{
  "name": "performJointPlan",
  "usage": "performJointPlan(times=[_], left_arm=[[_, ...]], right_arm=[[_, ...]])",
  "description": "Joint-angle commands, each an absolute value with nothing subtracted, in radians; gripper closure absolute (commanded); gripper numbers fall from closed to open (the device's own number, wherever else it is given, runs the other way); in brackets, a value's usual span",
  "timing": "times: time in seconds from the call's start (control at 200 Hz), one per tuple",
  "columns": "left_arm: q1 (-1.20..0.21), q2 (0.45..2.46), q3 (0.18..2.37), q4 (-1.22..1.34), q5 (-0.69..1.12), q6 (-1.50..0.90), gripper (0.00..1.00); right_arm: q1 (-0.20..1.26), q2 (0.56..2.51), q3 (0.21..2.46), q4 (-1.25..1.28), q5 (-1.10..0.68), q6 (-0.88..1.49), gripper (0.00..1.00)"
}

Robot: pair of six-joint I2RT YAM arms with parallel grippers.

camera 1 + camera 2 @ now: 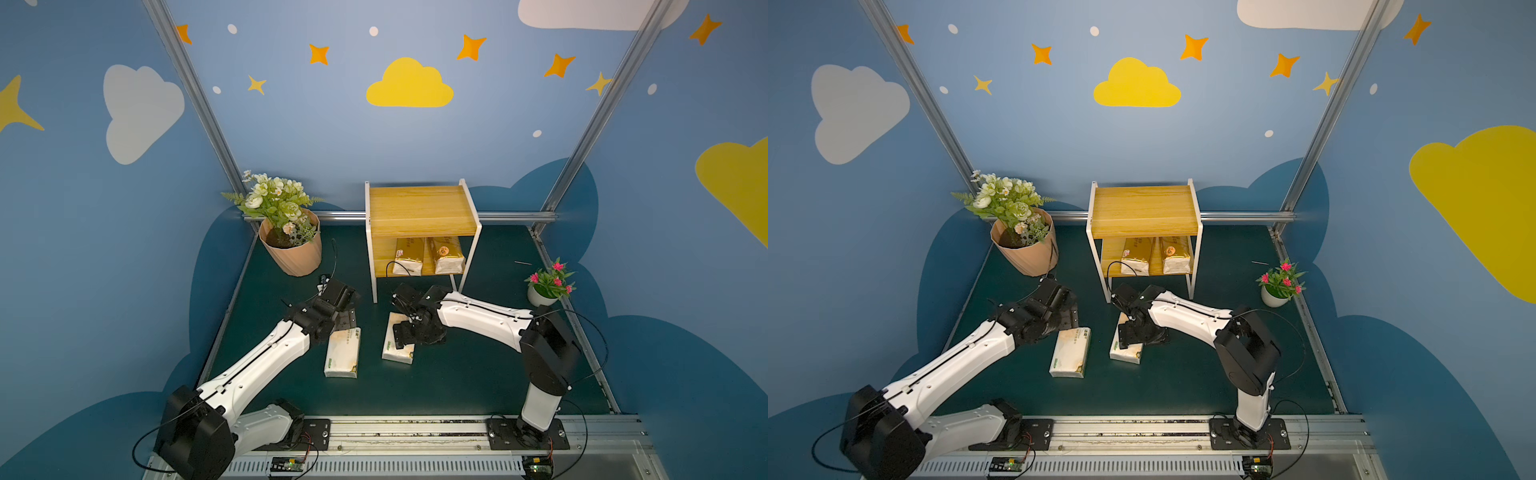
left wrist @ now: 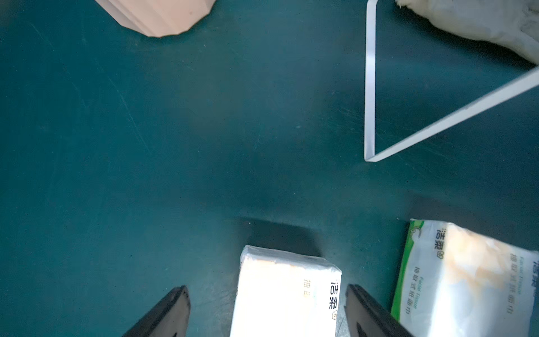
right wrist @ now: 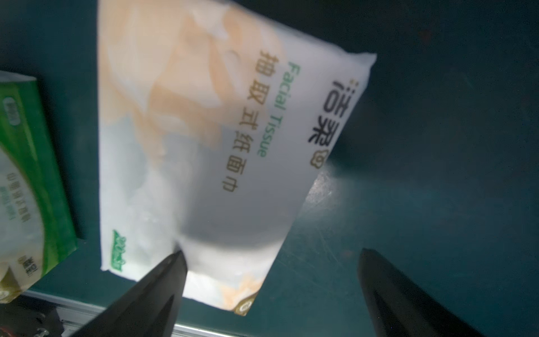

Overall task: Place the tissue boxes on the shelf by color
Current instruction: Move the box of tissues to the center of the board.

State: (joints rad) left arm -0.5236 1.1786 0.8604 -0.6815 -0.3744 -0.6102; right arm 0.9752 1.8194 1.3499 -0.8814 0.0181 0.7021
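Observation:
Two white-cream tissue boxes with green lettering lie on the green mat in both top views, one on the left (image 1: 343, 353) and one on the right (image 1: 398, 345). My left gripper (image 1: 347, 318) is open and hangs well above the far end of the left box (image 2: 287, 291). My right gripper (image 1: 401, 332) hangs open over the right box (image 3: 218, 131). One of its fingers is above the box and the other is above bare mat. Two gold tissue boxes (image 1: 409, 255) (image 1: 446, 253) lie on the lower board of the shelf (image 1: 422, 208). Its top board is bare.
A peach flowerpot (image 1: 291, 249) with white flowers stands at the back left. A small white pot (image 1: 548, 286) with pink flowers is at the right edge. The shelf's white front leg (image 2: 369, 87) stands just beyond the two white boxes. An aluminium rail (image 1: 415, 428) runs along the front.

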Motion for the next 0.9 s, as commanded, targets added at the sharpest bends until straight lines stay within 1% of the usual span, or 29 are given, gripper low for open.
performJointPlan(times=[0.0,0.045,0.145,0.385,0.511,0.641,0.726,0.896], left_arm=[[-0.527,1.173,0.838,-0.692,-0.289,-0.614,0.21],[-0.532,1.180,0.836,-0.693,-0.271,-0.617,0.24],[-0.546,1.189,0.835,-0.697,-0.261,-0.624,0.24],[-0.565,1.178,0.846,-0.784,-0.336,-0.631,0.23],[-0.566,1.147,0.838,-0.799,-0.369,-0.651,0.23],[-0.565,1.114,0.836,-0.790,-0.407,-0.657,0.22],[-0.566,1.113,0.846,-0.784,-0.414,-0.646,0.22],[-0.564,1.118,0.845,-0.771,-0.425,-0.640,0.22]], right_arm=[[1.008,1.794,1.408,-0.908,0.038,0.642,0.02],[1.011,1.798,1.425,-0.912,0.038,0.641,0.02],[1.016,1.810,1.449,-0.913,0.028,0.647,0.02],[1.030,1.871,1.508,-0.905,0.037,0.646,0.02],[1.036,1.934,1.571,-0.931,0.075,0.682,0.02],[1.047,2.002,1.638,-1.006,0.164,0.762,0.02],[1.054,2.020,1.642,-1.026,0.196,0.804,0.02],[1.066,2.027,1.591,-1.047,0.201,0.838,0.02]])
